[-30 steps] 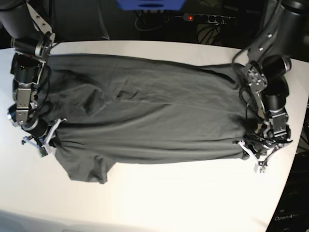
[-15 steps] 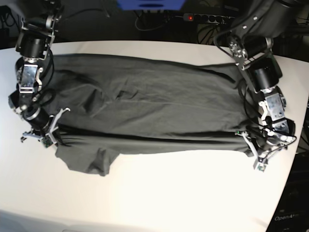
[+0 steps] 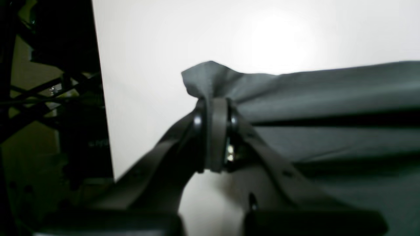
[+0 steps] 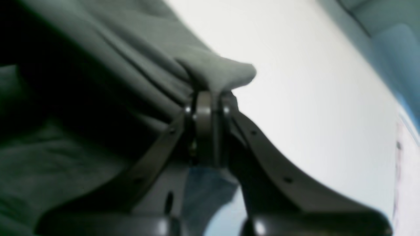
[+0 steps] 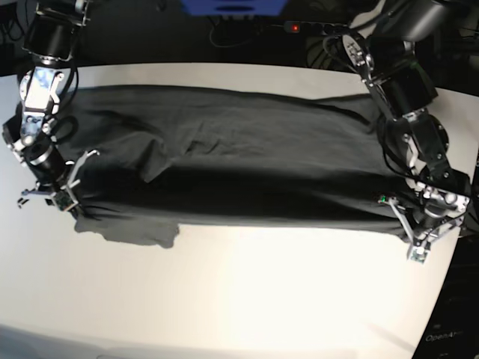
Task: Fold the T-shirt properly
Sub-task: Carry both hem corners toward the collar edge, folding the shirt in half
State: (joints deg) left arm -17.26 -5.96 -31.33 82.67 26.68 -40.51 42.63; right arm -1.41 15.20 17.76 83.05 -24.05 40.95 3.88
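The dark grey T-shirt (image 5: 224,157) lies spread lengthwise across the white table (image 5: 262,299). Its near edge is raised, with a dark shadow under it. My left gripper (image 5: 395,221), at the right in the base view, is shut on the near right corner of the T-shirt (image 3: 210,78), which bunches above the pads. My right gripper (image 5: 72,200), at the left, is shut on a fold of the T-shirt (image 4: 216,70) at the near left edge. One sleeve (image 5: 127,230) hangs down onto the table below the right gripper.
The table's right edge (image 5: 449,269) runs close to the left gripper; a dark rack (image 3: 49,98) stands beyond it. A power strip with a red light (image 5: 299,28) and a blue object (image 5: 232,6) lie behind the table.
Both grippers have moved up and toward the back with the near edge in their hold. The edge has lifted off the table, and the sleeve has been drawn back with it.
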